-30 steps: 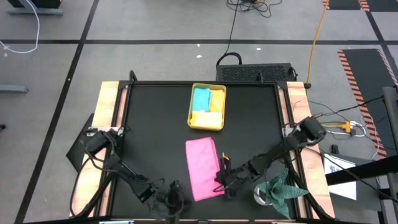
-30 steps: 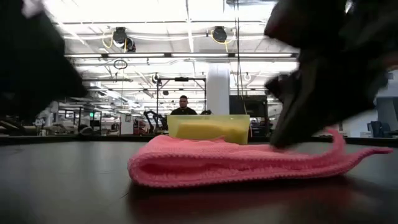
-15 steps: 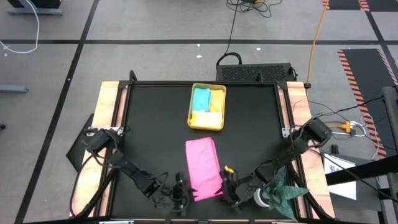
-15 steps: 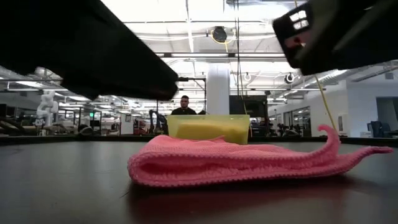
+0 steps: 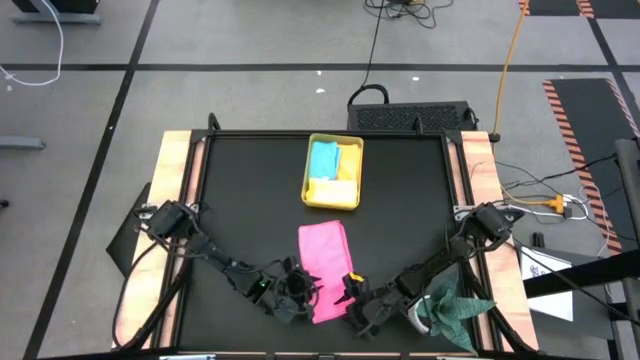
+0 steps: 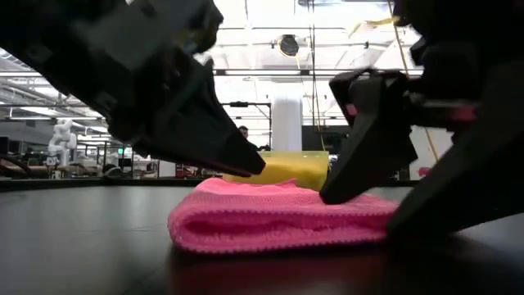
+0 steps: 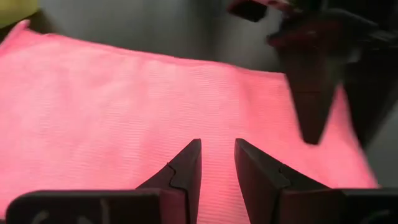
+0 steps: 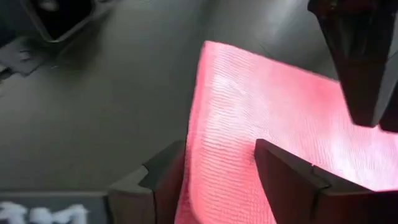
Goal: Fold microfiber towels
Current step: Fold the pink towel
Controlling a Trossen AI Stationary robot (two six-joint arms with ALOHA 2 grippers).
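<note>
Two end effectors met at the near end of the pink towel (image 5: 325,270), which lay folded into a long strip on the black bench (image 5: 240,200), just nearer than the yellow tray (image 5: 352,201). Left end effector (image 5: 297,294) sat at the towel's near left corner; in its wrist view its fingers (image 7: 185,171) stood a narrow gap apart over the pink cloth (image 7: 124,112), clamped on nothing. Right end effector (image 5: 353,300) sat at the near right corner; in its wrist view its fingers (image 8: 292,180) stood well apart, straddling the towel's edge (image 8: 249,124), with cloth showing between them and no pinch visible. In the low view the towel (image 6: 270,217) lay flat with a rounded fold on its left side, the left end effector (image 6: 201,135) above it and the right one (image 6: 372,131) tipped down onto its top. Tray held a blue towel (image 5: 323,160) and a yellow towel (image 5: 343,176) side by side. Dark green cloth (image 5: 455,308) lay bunched at the bench's near right corner, beside the right arm. One person (image 6: 242,132) showed far behind the tray in the low view.
</note>
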